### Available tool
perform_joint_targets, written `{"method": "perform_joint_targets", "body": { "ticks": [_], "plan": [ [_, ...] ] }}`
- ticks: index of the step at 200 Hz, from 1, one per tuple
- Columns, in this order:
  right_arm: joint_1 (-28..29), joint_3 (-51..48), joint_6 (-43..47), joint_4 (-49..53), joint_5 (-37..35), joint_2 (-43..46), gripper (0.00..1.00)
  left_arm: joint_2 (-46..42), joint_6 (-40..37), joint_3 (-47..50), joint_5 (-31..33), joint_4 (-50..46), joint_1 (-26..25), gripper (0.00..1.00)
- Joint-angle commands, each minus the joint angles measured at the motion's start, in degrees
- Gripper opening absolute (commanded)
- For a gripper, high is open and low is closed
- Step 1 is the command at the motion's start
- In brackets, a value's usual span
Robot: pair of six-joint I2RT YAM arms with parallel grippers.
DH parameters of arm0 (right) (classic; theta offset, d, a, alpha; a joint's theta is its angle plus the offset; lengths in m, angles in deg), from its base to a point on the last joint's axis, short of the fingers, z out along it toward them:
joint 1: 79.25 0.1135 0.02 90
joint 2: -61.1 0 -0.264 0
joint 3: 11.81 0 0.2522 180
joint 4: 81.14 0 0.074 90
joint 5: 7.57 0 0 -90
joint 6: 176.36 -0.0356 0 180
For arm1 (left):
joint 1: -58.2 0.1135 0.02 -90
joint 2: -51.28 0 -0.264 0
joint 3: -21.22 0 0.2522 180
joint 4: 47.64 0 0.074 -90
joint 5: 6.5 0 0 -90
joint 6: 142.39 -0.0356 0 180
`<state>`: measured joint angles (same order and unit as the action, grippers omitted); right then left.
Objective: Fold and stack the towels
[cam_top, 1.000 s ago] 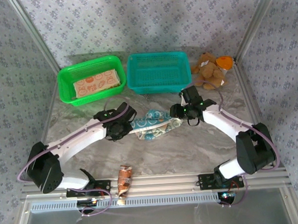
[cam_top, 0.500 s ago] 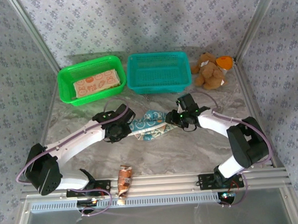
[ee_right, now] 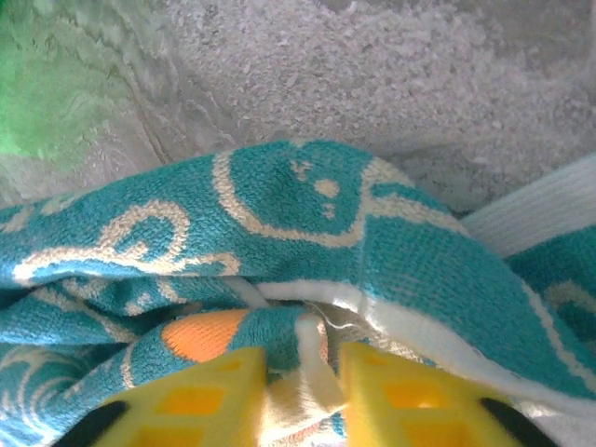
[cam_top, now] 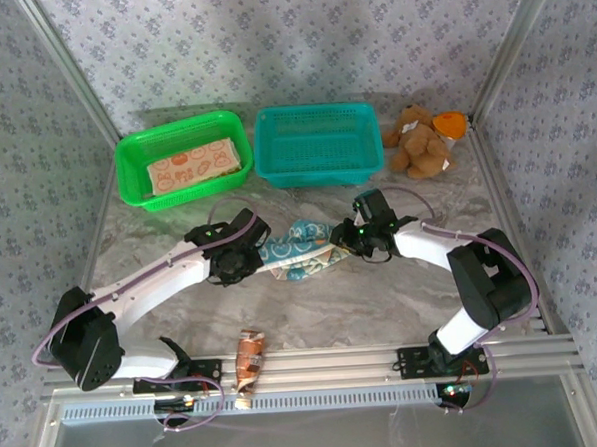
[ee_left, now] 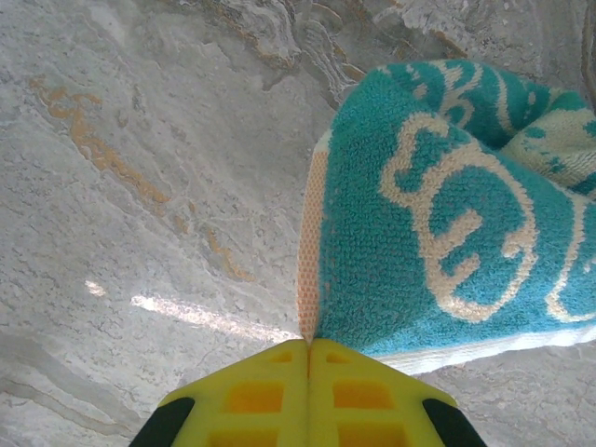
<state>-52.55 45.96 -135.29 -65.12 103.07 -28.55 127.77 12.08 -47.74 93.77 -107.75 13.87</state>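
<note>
Evidently the teal towel (cam_top: 298, 250) hangs bunched between both arms at the centre of the marble table (cam_top: 383, 299), probably so that it can be stretched flat before folding. At its 9 o'clock end the left gripper (ee_left: 309, 343) has its yellow fingers pressed together on a corner, peach hem caught at the tips. At the 3 o'clock end the right gripper (ee_right: 303, 358) is closing on a ridge of white hem, with teal cloth heaped over it. Folding looks barely begun. A folded peach towel (cam_top: 197, 167) lies in the green basket (cam_top: 169, 133) at 10 o'clock, apparently the stack's base. No writing is legible: the towels carry only cartoon faces, and the print on the small packet (cam_top: 251, 358) at 6 o'clock is too small to read.
</note>
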Motion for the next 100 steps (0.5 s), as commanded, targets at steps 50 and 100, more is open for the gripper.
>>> {"method": "perform_joint_targets", "body": {
  "ticks": [50,100],
  "plan": [
    [0.55,2.91,5.32,6.03,-4.57,8.84,0.0,-1.25,-4.26,-6.07,1.85,-3.68,0.22,0.0],
    [0.51,14.52,15.38,14.42,-12.0,18.55,0.0,-0.7,-12.56,-21.75,5.31,-9.26,2.67,0.0]
  ]
}}
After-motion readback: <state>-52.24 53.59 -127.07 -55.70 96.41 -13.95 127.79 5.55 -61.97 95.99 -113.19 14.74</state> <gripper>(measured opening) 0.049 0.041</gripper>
